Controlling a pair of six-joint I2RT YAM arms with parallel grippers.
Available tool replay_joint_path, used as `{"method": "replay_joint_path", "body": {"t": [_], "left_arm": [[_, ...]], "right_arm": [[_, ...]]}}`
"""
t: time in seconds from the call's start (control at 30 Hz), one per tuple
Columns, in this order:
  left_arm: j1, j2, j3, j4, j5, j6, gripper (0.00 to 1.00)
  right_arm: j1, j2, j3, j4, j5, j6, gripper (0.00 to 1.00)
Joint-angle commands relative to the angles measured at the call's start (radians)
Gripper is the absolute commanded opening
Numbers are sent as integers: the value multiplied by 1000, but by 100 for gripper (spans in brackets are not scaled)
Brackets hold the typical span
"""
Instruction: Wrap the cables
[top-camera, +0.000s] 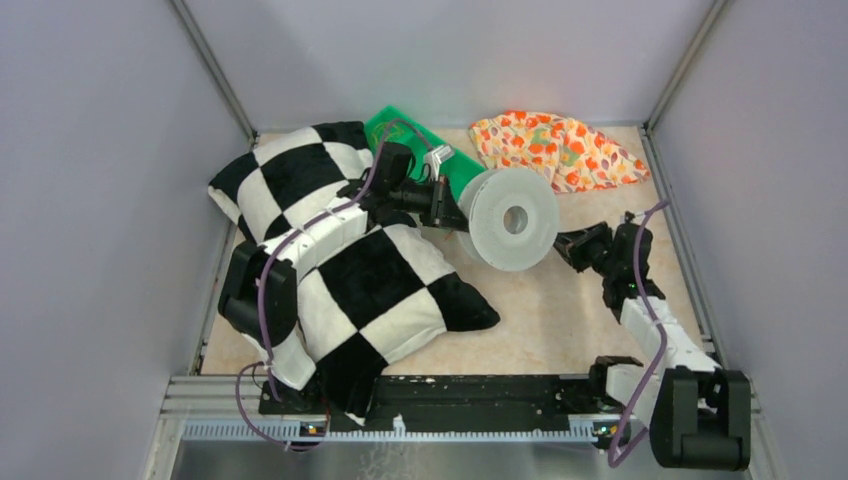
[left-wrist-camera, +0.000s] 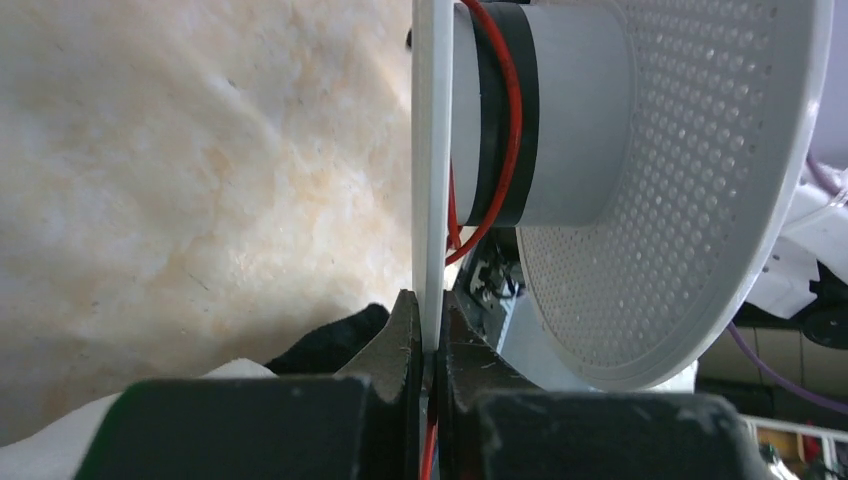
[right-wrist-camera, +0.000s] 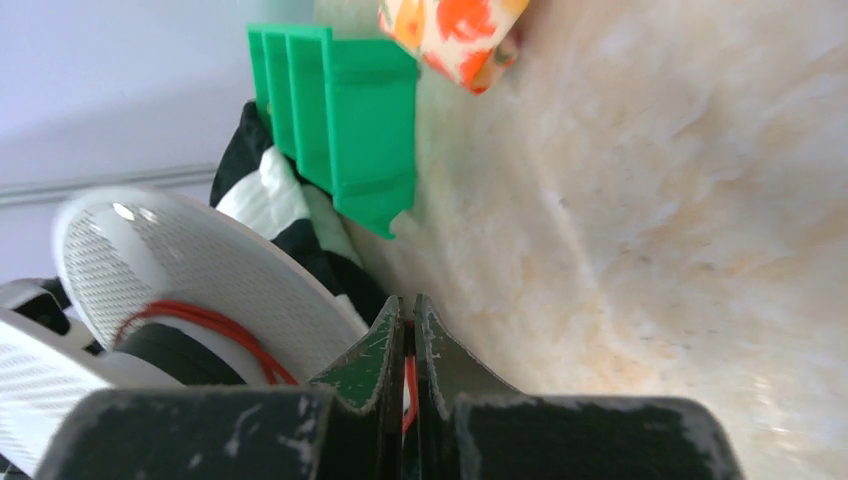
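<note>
From above, the white spool (top-camera: 513, 222) is held tilted above the middle of the table (top-camera: 560, 320), open hub facing up toward the camera. The left gripper (top-camera: 452, 205) meets the spool's left rim, and the arm reaches in over a black-and-white checkered cushion (top-camera: 370, 280) lying left of the spool. The right gripper (top-camera: 562, 243) sits just off the spool's lower right edge. A green bin (top-camera: 400, 135) and a floral cloth (top-camera: 560, 148) lie behind the spool. The wire itself is too fine to pick out from up here.

The left wrist view shows this gripper pinched tight on the thin edge of one spool flange, its two fingers closed against either face of the plate. The thin red cable (left-wrist-camera: 517, 120) loops over the dark band on the hub between the flanges, then trails down toward the fingers.

In the right wrist view the fingers (right-wrist-camera: 440, 350) are pressed together with a short run of red wire caught between them. More red turns lie on the hub of the spool, to the left of the jaws.

It looks like the winding step. One arm steadies the spool while the other has just taken a fresh hold of the loose wire. Next, I'd guess, the right arm has to carry that wire around the hub, keeping it taut and between the flanges. The left grip must not slip, and so slight a wire could easily slide out of the pinch.
</note>
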Motion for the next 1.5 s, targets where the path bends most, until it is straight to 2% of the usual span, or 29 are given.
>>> {"method": "replay_joint_path", "body": {"t": [0.0,0.13,0.3,0.53,0.7,0.97,1.2,1.47], "left_arm": [[-20,50,-38,64,165,94,0],[-70,128,-11,-8,258,229,0],[-123,233,79,-126,299,341,0],[-197,395,263,-318,357,524,0],[-208,550,431,-487,361,647,0],[-209,738,665,-711,335,786,0],[-207,820,779,-758,309,822,0],[-203,894,900,-761,281,818,0]], "right_arm": [[-77,-148,22,-236,49,-160,0],[-119,-248,33,-355,22,-245,0],[-135,-271,61,-449,-28,-343,0],[-137,-272,120,-590,-215,-562,0],[-137,-257,74,-656,-391,-672,0],[-137,-252,-5,-559,-528,-649,0],[-123,-218,-60,-428,-620,-554,0],[-84,-165,-140,-316,-584,-509,0]]}}
